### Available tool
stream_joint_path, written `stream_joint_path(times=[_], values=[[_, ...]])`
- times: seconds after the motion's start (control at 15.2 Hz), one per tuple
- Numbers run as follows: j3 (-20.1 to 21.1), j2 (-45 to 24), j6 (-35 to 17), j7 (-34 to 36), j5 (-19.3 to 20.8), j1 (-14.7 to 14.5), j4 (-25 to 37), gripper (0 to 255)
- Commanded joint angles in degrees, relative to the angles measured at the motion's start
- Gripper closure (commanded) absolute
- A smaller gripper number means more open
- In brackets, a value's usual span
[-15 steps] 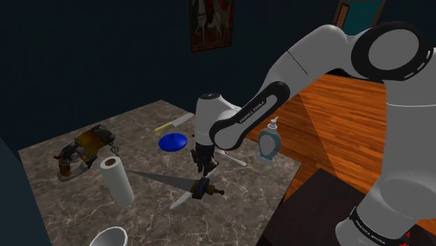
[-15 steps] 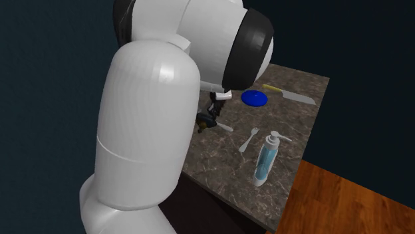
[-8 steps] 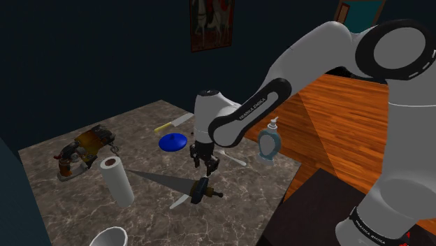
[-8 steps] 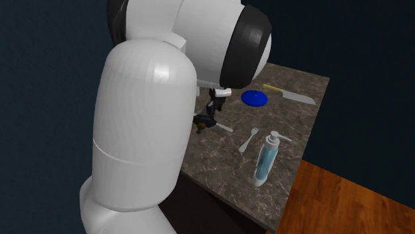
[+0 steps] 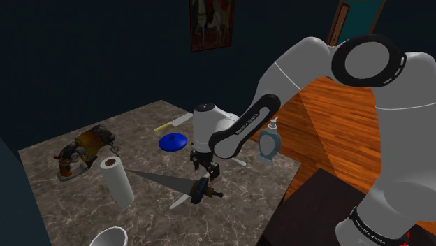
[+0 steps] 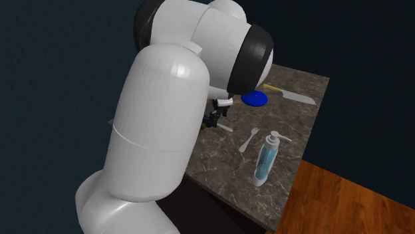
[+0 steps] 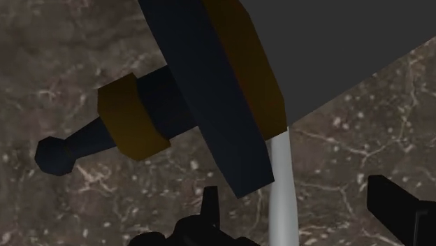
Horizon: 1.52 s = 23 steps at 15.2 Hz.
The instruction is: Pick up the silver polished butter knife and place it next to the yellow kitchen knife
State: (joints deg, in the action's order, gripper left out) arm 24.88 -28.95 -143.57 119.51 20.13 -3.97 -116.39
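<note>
End effector (image 5: 208, 169): my fingers stood wide apart, gripping nothing.
Butter knife (image 7: 282, 192): lay on the desk (image 7: 70, 210) between them, under a dagger (image 7: 209, 91).

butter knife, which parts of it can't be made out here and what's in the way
- Wrist view: the butter knife runs under the dagger, whose guard hides its far part; the picture's edge cuts off its near end.
- Shoulder view: the dagger crosses it; one pale end shows, handle or blade unclear.
- Second exterior view: the arm covers one end.
- The open claw hangs over it; contact cannot be judged.
</note>
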Motion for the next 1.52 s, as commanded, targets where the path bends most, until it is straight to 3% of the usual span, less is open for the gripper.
stream_joint_path(times=[0.0,0.59,0.66,1.45], values=[[-0.7,-1.2,-1.0,0.5,0.8,-0.5,0.2,0],[-1.2,-2.2,-1.8,0.9,1.4,-0.9,0.4,0],[-1.2,-2.2,-1.8,0.9,1.4,-0.9,0.4,255],[-0.2,-0.4,-0.3,0.1,0.3,-0.1,0.1,255]])
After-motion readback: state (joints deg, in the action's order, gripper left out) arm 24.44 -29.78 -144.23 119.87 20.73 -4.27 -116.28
